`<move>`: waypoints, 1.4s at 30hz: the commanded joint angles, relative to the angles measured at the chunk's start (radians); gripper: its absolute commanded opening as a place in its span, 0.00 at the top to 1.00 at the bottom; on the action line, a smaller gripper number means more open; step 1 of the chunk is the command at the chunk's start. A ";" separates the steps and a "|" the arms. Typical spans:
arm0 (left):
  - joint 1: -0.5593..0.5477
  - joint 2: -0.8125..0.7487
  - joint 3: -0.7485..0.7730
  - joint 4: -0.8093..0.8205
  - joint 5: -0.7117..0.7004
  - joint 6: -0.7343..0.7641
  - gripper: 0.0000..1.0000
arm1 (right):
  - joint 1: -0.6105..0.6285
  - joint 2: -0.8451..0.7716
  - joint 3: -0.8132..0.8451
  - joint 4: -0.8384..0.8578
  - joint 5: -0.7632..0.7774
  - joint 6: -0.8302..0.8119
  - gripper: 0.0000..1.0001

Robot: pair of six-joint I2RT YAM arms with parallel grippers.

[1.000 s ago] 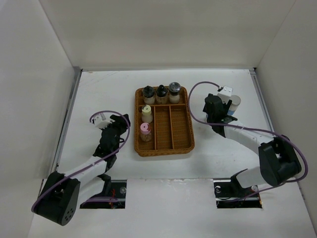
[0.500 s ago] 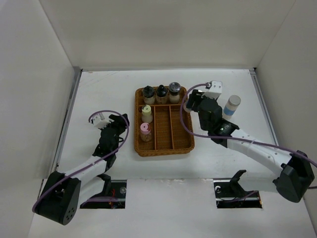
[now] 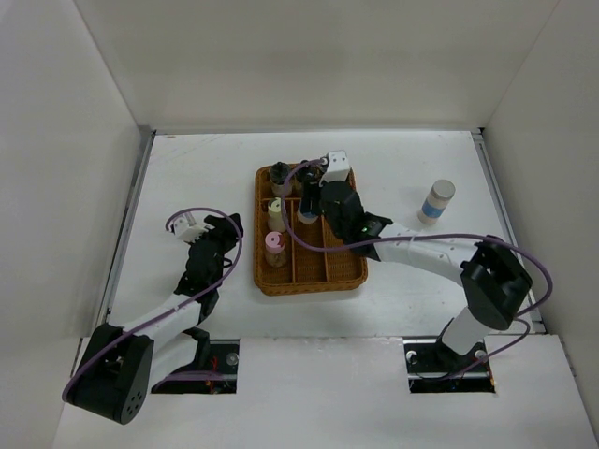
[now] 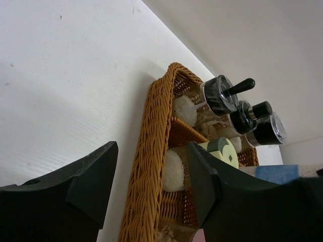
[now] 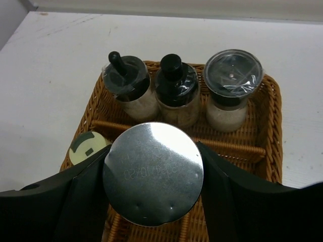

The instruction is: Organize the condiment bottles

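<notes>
- Since half a second earlier, the right arm had swung left from the open table, and the right gripper (image 3: 311, 204) had come over the tray, leaving one bottle behind on its right.
- The wicker tray (image 3: 265, 281) lay directly beneath that hand. Its cross divider ran just beyond the fingertips and its long lanes ran back under the palm.
- The left gripper (image 4: 153, 171) sat low outside the tray's left wall. Its fingers were spread and held nothing.
- The right hand's fingers were pressed onto a silver-capped bottle (image 5: 153, 172), which was upright with its long axis vertical and its cap facing the wrist camera.
- The held bottle seemed to sit over the middle lane. Whether its base touched the wicker could not be told.
- The second silver-capped bottle (image 3: 436, 200) stood upright on the table, well off to the hand's right. The right arm was the nearer one.
- Three dark-capped bottles (image 5: 175, 83) stood in a row beyond the fingertips, past the divider.
- The yellow-capped bottle (image 5: 88, 147) stood just left of the held one, and the pink-capped bottle (image 3: 273, 245) stood left and nearer the arm bases.
- The coming move probably called for a straight drop, keeping clear of the yellow cap.
</notes>
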 commanded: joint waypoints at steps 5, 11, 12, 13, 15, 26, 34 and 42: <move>0.009 0.001 -0.003 0.056 0.022 -0.018 0.45 | 0.003 0.086 0.104 0.129 0.025 -0.034 0.54; 0.010 0.007 -0.003 0.059 0.025 -0.022 0.45 | 0.006 0.149 0.122 0.123 0.047 -0.077 0.50; 0.010 0.007 -0.003 0.059 0.027 -0.022 0.45 | 0.006 0.158 0.121 0.123 0.044 -0.071 0.48; 0.010 0.004 -0.005 0.059 0.025 -0.022 0.45 | 0.006 0.165 0.119 0.125 0.044 -0.067 0.46; 0.012 0.005 -0.005 0.059 0.025 -0.022 0.45 | 0.009 0.173 0.119 0.119 0.042 -0.053 0.43; 0.010 0.019 -0.002 0.063 0.032 -0.031 0.45 | 0.020 0.049 0.087 0.122 0.064 -0.045 0.13; 0.010 0.027 0.000 0.063 0.025 -0.030 0.45 | -0.115 -0.216 -0.063 0.076 0.146 -0.012 0.49; 0.017 -0.010 -0.022 0.065 -0.005 -0.034 0.46 | -0.392 -0.336 -0.102 -0.191 0.439 0.055 0.48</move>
